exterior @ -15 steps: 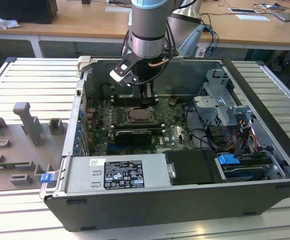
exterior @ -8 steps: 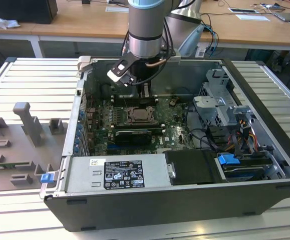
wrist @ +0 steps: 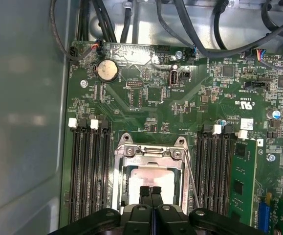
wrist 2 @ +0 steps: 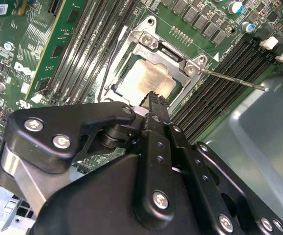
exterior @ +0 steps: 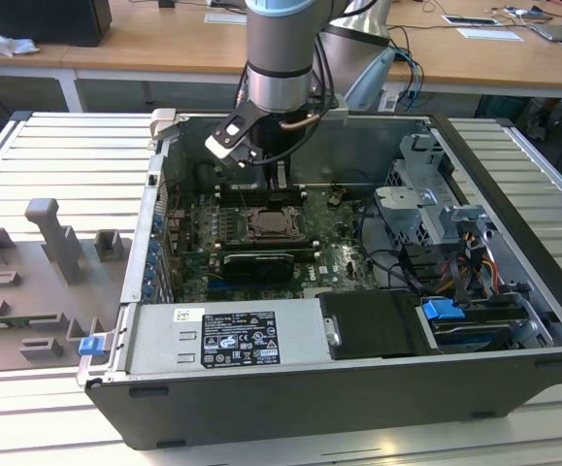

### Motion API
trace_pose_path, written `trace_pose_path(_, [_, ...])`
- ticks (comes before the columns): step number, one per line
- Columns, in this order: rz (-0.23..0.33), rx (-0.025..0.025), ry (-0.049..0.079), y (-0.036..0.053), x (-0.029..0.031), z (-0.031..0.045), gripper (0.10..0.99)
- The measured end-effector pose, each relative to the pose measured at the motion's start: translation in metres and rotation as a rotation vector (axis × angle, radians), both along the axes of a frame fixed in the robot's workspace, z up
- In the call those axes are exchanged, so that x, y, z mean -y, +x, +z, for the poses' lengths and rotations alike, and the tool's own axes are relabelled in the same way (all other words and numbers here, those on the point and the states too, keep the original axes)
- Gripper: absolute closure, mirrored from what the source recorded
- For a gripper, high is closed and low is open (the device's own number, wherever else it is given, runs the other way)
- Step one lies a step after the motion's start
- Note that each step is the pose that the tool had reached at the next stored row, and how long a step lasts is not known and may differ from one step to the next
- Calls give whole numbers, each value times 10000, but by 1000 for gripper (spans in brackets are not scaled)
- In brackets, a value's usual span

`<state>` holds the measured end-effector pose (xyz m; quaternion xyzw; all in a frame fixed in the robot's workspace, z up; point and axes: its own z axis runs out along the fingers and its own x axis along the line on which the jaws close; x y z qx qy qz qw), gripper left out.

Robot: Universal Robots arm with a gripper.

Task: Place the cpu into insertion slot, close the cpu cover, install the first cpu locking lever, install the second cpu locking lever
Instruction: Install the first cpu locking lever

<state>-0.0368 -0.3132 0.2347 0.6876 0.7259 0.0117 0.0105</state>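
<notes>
End effector (wrist: 151,190) was fully closed, fingers pressed together, gripping nothing; tips hung just over the cpu (wrist: 153,176). Cpu sat in the insertion slot (wrist: 127,188); cpu cover (wrist: 151,152) framed it.

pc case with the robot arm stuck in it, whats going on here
A robot arm is reaching into an open computer case, working over the motherboard. The cpu is already seated, and the cpu cover looks lowered over it, the silver top showing through its window. The gripper, shut and holding nothing, hovers right above the chip. A thin locking lever angles out beside the cover; whether it is latched is unclear.
</notes>
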Motion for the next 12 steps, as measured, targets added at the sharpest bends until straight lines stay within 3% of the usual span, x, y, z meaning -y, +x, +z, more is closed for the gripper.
trace_pose_path(7, [0, 0, 0, 0, 0, 42, 980])
trace_pose_path(10, [-1, 0, 0, -22, 0, 120, 980])
trace_pose_path(12, [1, 0, -1, -31, 0, 263, 980])
